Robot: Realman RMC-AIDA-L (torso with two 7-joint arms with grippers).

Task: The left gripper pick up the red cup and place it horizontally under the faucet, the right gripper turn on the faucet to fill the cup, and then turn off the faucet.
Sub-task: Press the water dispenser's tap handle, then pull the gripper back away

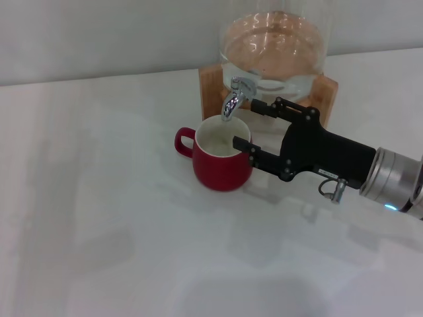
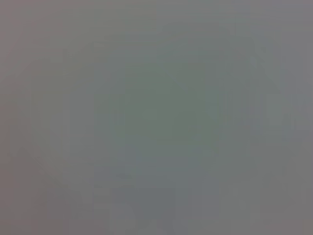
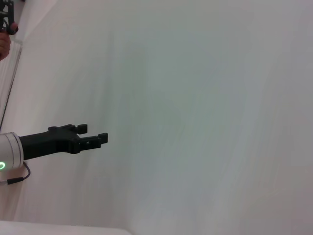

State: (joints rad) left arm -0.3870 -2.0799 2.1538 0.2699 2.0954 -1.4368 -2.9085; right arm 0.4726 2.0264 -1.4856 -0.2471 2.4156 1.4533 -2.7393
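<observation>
Left wrist view is a blank grey blur, nothing readable. White counter [image 1: 99,218] takes up most of the head view. Glass jar [image 1: 274,49] on wooden stand [image 1: 210,86] at the back, its top cut off. Right claw [image 1: 251,129] reaches in from the right w/ fingers spread wide, one beside the faucet [image 1: 234,96], the other at the rim of the red cup [image 1: 221,162]; arm cut off past the silver cuff. Cup: glossy red, white inside, upright under the spout, loop handle pointing left. Left claw [image 3: 93,136] appears only in the right wrist view, well apart, fingers fully open, holding nothing.
</observation>
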